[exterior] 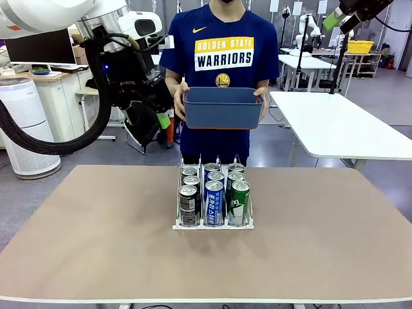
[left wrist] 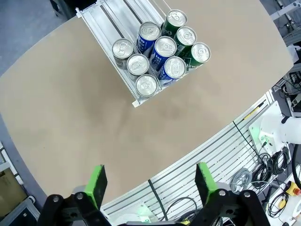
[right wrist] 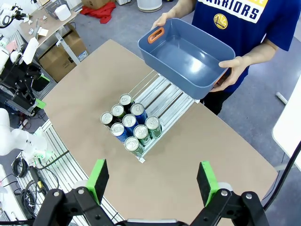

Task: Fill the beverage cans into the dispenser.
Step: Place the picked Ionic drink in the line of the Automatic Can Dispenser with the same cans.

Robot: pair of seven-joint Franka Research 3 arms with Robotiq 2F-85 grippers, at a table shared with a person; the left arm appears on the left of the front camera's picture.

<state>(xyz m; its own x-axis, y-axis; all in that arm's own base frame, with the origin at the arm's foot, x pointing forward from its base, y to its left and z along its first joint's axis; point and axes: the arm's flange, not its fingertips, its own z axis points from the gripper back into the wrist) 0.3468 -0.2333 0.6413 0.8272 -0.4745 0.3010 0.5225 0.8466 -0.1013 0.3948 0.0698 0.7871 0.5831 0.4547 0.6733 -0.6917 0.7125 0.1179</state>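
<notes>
The clear dispenser (exterior: 212, 226) stands mid-table with several beverage cans in its three lanes: black ones (exterior: 188, 201) on the left, blue ones (exterior: 214, 201) in the middle, green ones (exterior: 239, 199) on the right. The cans stand packed at the front end, and the rear of the lanes (right wrist: 165, 97) is bare. My left gripper (left wrist: 151, 184) hangs open high above the table's near edge, with the cans (left wrist: 161, 49) far ahead of it. My right gripper (right wrist: 153, 181) is open too, high over the table, looking down on the cans (right wrist: 130, 126). Neither holds anything.
A person at the far side holds an empty blue-grey bin (exterior: 223, 107) in both hands above the table's far edge; it also shows in the right wrist view (right wrist: 188, 59). My left arm (exterior: 129, 71) is raised at the near left. A white table (exterior: 341, 129) stands behind on the right.
</notes>
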